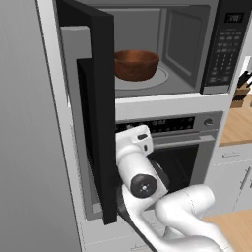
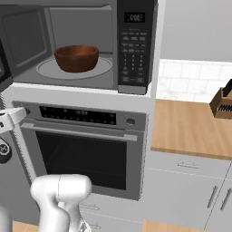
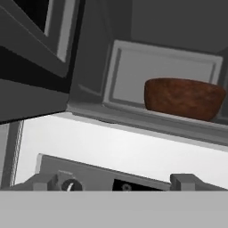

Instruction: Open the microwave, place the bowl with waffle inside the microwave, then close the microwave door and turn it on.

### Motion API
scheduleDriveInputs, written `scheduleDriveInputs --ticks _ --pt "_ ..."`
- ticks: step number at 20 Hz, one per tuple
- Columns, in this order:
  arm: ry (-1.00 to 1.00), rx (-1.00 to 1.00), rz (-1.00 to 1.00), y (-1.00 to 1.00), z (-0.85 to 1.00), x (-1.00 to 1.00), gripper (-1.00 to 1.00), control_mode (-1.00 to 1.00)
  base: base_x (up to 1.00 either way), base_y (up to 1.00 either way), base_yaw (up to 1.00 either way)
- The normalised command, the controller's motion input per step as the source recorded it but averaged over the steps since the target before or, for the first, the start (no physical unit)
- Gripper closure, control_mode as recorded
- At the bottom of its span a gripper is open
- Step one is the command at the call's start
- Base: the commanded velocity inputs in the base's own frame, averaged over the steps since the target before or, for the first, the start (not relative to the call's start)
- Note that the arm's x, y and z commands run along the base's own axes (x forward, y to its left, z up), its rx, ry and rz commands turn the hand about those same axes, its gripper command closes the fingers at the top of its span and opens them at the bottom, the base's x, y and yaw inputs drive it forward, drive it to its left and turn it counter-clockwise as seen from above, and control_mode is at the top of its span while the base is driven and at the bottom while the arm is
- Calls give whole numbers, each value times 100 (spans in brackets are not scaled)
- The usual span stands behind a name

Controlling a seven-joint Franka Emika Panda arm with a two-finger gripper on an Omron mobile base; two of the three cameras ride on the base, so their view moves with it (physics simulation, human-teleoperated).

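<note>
The bowl [image 1: 136,64] sits on the turntable [image 2: 45,69] mid-cavity in the microwave [image 1: 197,44]. The gripper [image 3: 114,182] hangs released below. Next step, I judge: swing the open door [image 1: 96,113] shut.

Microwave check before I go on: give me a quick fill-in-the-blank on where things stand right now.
1. The bowl sits on the round ____ inside the microwave.
2. The microwave door stands ____.
3. The gripper is ____ and holds nothing.
4. Directly below the microwave is the ____.

Missing words: turntable; open; open; oven
</note>
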Motion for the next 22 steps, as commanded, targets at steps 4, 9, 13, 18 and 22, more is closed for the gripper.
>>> scheduleDriveInputs --ticks 4,9,13,18,22 --pt "-19 -4 0 44 -1 -51 -100 -100 0 0 0" --pt "-11 -2 0 50 -1 -62 -100 -100 0 0 0" --pt "-5 -3 0 55 -9 -42 -100 -100 0 0 0" --pt "-7 -3 0 48 -6 -32 -100 -100 0 0 0" --pt "-9 -4 0 35 -12 -10 -100 -100 0 0 0"
